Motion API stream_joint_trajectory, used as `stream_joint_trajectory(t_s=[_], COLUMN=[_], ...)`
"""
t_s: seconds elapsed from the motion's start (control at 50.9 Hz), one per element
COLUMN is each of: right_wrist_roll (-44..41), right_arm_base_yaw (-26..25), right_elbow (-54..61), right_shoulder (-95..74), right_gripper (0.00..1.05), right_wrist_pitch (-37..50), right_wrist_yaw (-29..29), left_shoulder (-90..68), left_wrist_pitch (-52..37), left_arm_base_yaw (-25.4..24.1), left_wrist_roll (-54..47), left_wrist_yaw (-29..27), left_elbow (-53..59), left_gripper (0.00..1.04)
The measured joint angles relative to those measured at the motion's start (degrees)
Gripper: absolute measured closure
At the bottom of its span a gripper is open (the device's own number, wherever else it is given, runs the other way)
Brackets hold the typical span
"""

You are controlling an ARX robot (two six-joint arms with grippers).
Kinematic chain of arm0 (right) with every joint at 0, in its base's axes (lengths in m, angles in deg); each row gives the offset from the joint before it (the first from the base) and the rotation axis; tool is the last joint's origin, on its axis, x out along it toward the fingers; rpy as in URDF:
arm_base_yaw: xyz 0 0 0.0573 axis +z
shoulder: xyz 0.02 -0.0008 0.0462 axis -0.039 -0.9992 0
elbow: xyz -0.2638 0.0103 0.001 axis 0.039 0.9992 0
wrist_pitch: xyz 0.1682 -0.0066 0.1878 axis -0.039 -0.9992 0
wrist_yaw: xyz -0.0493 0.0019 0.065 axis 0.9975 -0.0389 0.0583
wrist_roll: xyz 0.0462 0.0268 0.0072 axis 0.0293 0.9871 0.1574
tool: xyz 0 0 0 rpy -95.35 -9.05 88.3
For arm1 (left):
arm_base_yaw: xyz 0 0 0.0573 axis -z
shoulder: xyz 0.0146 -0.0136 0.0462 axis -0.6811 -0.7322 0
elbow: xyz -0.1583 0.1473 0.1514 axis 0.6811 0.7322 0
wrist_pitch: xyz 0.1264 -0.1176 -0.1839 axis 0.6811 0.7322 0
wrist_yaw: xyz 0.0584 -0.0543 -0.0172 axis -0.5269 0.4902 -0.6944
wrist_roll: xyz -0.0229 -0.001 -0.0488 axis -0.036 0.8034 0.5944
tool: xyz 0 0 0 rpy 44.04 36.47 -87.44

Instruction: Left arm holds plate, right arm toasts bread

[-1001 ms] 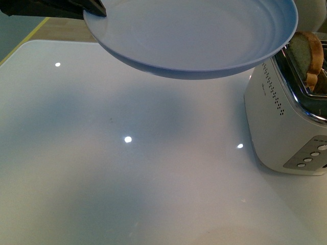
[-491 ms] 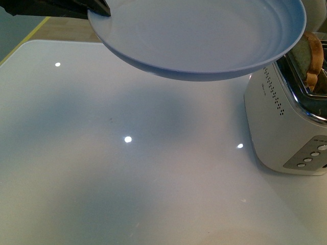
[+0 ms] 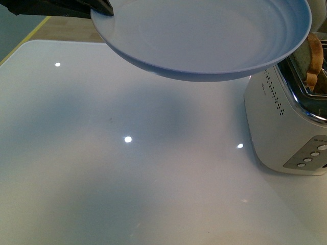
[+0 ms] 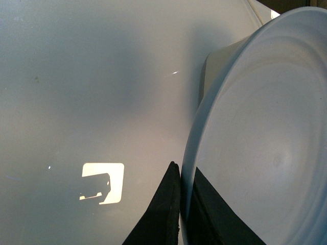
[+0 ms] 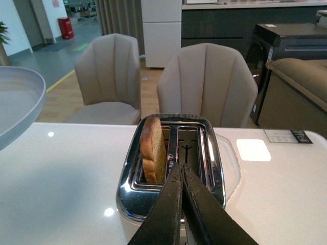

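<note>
The pale blue-grey plate (image 3: 204, 35) hangs in the air above the white table, its far side near the toaster (image 3: 286, 122). My left gripper (image 3: 102, 7) is shut on the plate's rim, one black finger on each side of the edge (image 4: 185, 176). The bread (image 5: 153, 149) stands upright in one slot of the toaster (image 5: 173, 168), its top sticking out; in the front view the bread (image 3: 315, 58) shows behind the plate's edge. My right gripper (image 5: 181, 166) is shut, empty, just above the toaster's near end beside the bread. The plate's rim (image 5: 18, 102) shows at the side.
The toaster is white with a chrome top and buttons (image 3: 314, 153) on its near end. Two beige chairs (image 5: 207, 84) stand behind the table. A white patch of reflected light lies beside the toaster. The glossy table (image 3: 127, 178) spreads in front.
The plate has drifted a little to the right, toward the toaster, now covering more of the bread in the front view.
</note>
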Motion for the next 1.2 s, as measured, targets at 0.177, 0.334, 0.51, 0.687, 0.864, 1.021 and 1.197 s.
stream_joint_trajectory(t_s=[0.177, 0.334, 0.51, 0.687, 0.864, 1.021, 1.197], right_wrist_roll=[0.0, 0.0, 0.0, 0.0, 0.0, 0.0, 0.0], right_arm_base_yaw=[0.1, 0.1, 0.1, 0.1, 0.1, 0.1, 0.1], right_elbow=[0.0, 0.0, 0.0, 0.0, 0.0, 0.0, 0.0], right_shoulder=[9.4, 9.6, 9.7, 9.7, 9.7, 9.7, 9.7], right_gripper=[1.03, 0.97, 0.64, 0.32, 0.09, 0.09, 0.09], right_wrist_pitch=[-9.8, -10.0, -10.0, -10.0, -10.0, -10.0, -10.0], right_wrist_yaw=[0.0, 0.0, 0.0, 0.0, 0.0, 0.0, 0.0], left_shoulder=[0.0, 0.1, 0.1, 0.1, 0.1, 0.1, -1.1], left_wrist_pitch=[-0.1, -0.1, -0.1, -0.1, -0.1, -0.4, -1.2], left_arm_base_yaw=[0.1, 0.2, 0.2, 0.2, 0.2, -0.3, -3.7], left_wrist_roll=[0.0, 0.0, 0.0, 0.0, 0.0, -0.6, -2.4], left_wrist_yaw=[-0.1, 0.0, 0.0, 0.1, 0.1, 0.4, 1.6], left_elbow=[0.0, 0.0, 0.0, 0.0, 0.0, 0.0, 0.0], left_gripper=[1.02, 1.02, 1.02, 1.02, 1.02, 1.02, 1.02])
